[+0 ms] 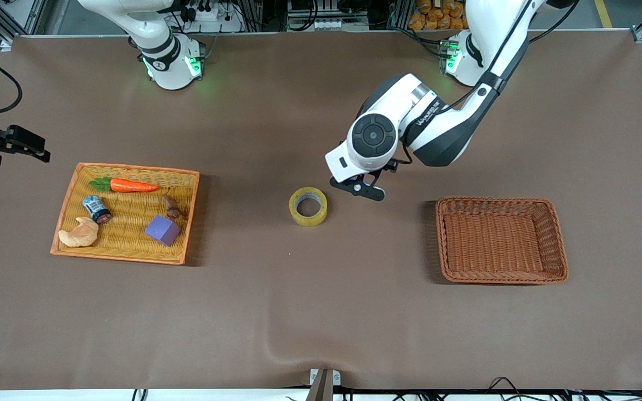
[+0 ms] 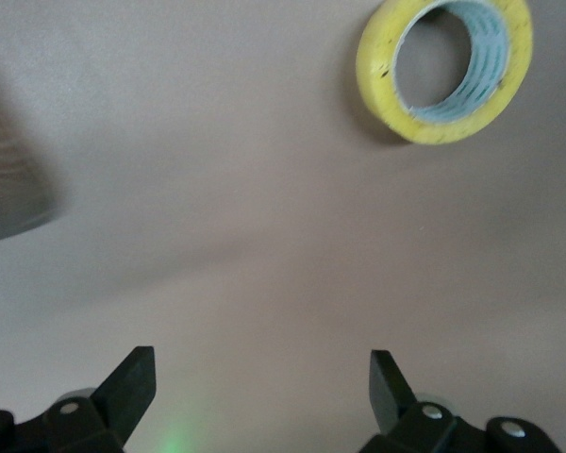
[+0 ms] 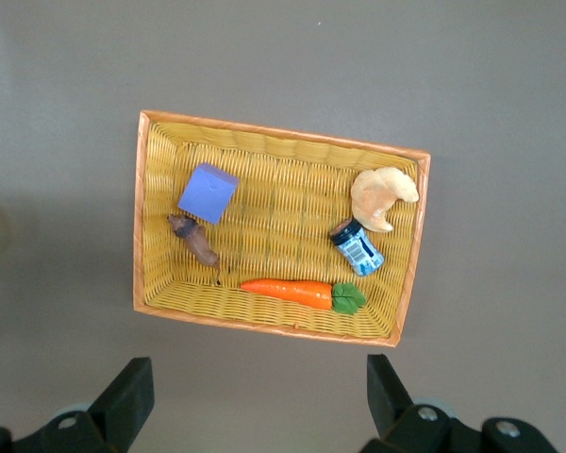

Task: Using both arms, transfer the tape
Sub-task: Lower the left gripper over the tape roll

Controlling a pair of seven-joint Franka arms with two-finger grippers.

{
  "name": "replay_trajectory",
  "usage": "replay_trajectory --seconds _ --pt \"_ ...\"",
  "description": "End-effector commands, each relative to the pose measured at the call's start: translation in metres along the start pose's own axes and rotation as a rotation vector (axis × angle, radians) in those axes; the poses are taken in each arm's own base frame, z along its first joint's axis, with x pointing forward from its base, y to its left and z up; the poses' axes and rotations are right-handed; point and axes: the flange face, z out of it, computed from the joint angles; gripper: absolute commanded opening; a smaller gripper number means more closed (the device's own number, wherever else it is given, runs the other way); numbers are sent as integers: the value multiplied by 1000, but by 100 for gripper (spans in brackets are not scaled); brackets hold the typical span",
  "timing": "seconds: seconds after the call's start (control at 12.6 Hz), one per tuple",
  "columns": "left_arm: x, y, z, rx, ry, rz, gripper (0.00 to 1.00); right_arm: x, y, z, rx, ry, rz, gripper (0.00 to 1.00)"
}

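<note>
The tape (image 1: pixel 308 206), a yellowish ring with a grey core, lies flat on the brown table between the two baskets. It also shows in the left wrist view (image 2: pixel 382 90). My left gripper (image 1: pixel 363 186) hangs well above the table beside the tape, toward the left arm's end, apart from it. In the left wrist view the left gripper (image 2: pixel 261 377) is open and empty. My right gripper (image 1: pixel 31 147) is up in the air near the yellow basket, at the right arm's end of the table. In the right wrist view the right gripper (image 3: pixel 259 382) is open and empty.
A yellow wicker basket (image 1: pixel 131 169), also in the right wrist view (image 3: pixel 283 132), holds a carrot (image 1: pixel 131 185), a purple cube (image 1: pixel 162 229), a croissant (image 1: pixel 78 234), a small can (image 1: pixel 97 209) and a brown piece (image 1: pixel 173 206). An empty brown wicker basket (image 1: pixel 499 200) stands toward the left arm's end.
</note>
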Motion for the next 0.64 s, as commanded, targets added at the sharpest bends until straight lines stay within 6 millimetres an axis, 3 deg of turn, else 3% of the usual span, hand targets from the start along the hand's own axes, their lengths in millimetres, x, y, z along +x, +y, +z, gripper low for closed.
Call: replay_trajectory --seconds 0.0,0.56 --pt "4 27 -4 -42 75 -64 100 -11 5 -8 -10 7 -1 100" --pt "11 43 2 -72 133 -50 100 -4 10 0 -9 4 9 100"
